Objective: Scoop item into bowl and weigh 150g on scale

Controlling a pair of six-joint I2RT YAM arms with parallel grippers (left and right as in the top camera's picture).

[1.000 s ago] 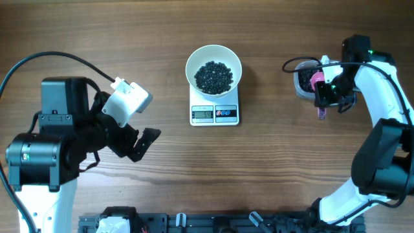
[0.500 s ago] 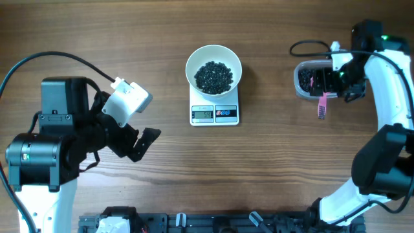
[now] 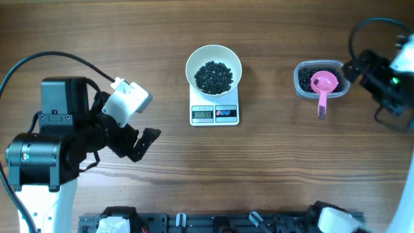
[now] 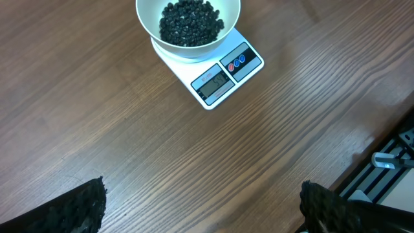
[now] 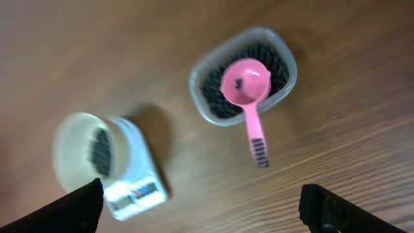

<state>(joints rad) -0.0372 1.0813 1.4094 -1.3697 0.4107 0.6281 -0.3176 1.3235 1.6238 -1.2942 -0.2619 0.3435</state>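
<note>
My left hand (image 4: 206, 208) hangs over the bare wooden table (image 3: 272, 162), fingers spread as wide as they go and nothing between them. Ahead of it and well apart from it stands the white bowl (image 3: 196, 57), sitting on the scale (image 3: 214, 114). The bowl covers the far half of the scale, while the scale's display and three buttons lie on the side nearer this hand. The digits seem to read 54. A heap of the black bean-like pieces (image 3: 213, 76) fills the bottom of the bowl.

Further right, and well apart from the scale, is the clear plastic tub (image 3: 299, 89), which holds more of the same black pieces. The pink scoop (image 3: 323, 83) lies with its cup in the tub, on top of the pieces. Its handle sticks out over the tub's rim, above the table.

My right hand (image 5: 204, 207) is raised high above the table, well clear of the tub. Its fingers stand fully apart and it holds nothing. Its camera view is blurred, with tub and scoop ahead of the fingertips.
</note>
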